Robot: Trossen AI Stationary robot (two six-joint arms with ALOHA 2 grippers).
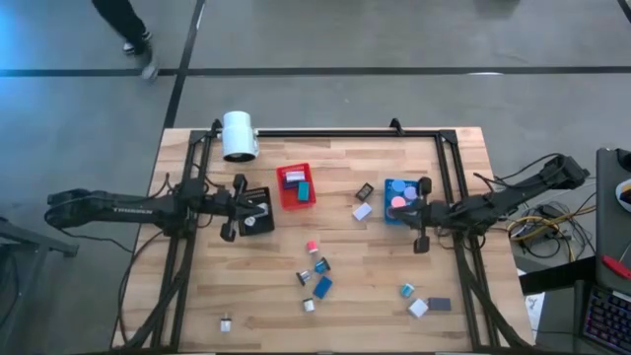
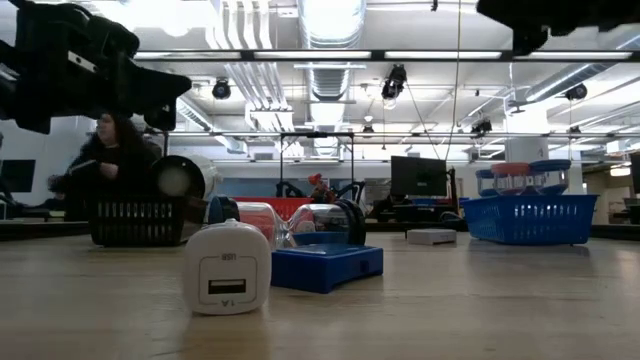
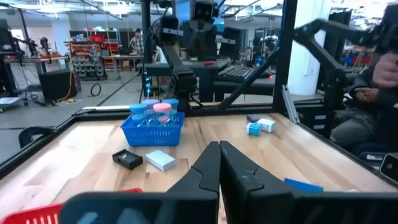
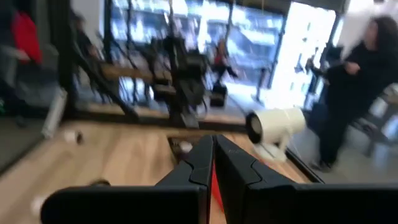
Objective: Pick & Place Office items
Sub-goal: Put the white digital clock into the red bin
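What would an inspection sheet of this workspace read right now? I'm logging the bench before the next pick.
Surface: wooden table, framed by black rails.
Job's things: small office items scattered mid-table; more near the front right; some inside the red bin and blue bin.
Clutter: black bin; white cylinder at the back.
Grippers: left gripper shut, empty, by the black bin; right gripper shut, empty, by the blue bin.
Cables: bundle off the right edge.
Surroundings: person behind the table.

Hardly any text or label is legible — anywhere.
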